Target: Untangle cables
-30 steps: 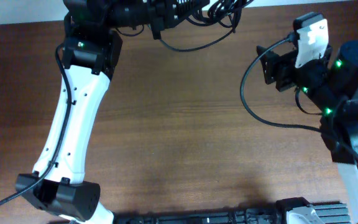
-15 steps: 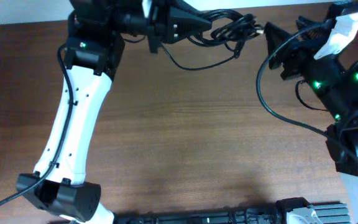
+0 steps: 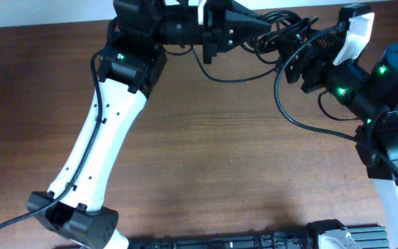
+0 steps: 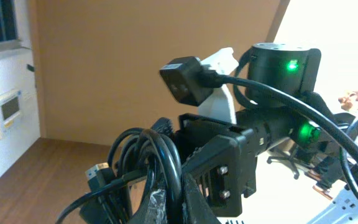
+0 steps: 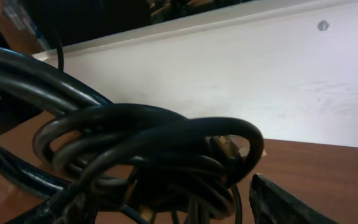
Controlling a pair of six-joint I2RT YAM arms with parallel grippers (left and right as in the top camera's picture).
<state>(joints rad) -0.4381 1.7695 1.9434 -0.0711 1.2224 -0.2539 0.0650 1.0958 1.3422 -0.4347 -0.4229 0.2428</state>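
The cables [image 3: 287, 31] are a bunch of looped black cords held in the air above the table's far edge. One cord [image 3: 233, 75] hangs from the bunch in a loose loop. My left gripper [image 3: 264, 26] points right and is shut on a cord of the bunch; in the left wrist view its jaws [image 4: 188, 194] pinch a thick black cord [image 4: 166, 163], and a metallic plug [image 4: 98, 171] shows at the left. My right gripper [image 3: 299, 57] is open right beside the bunch. In the right wrist view the bunch [image 5: 154, 155] lies between its spread fingers [image 5: 284, 202].
The brown wooden table [image 3: 206, 152] lies below. The thick black wire [image 3: 282, 111] of my right arm loops out over the table's right side. A black base unit [image 3: 268, 238] sits along the front edge. A white wall [image 5: 229, 81] stands behind the table.
My left arm has swung right, carrying the cable bunch along the far edge. My right gripper has come up to the bunch, which now lies between its fingers.
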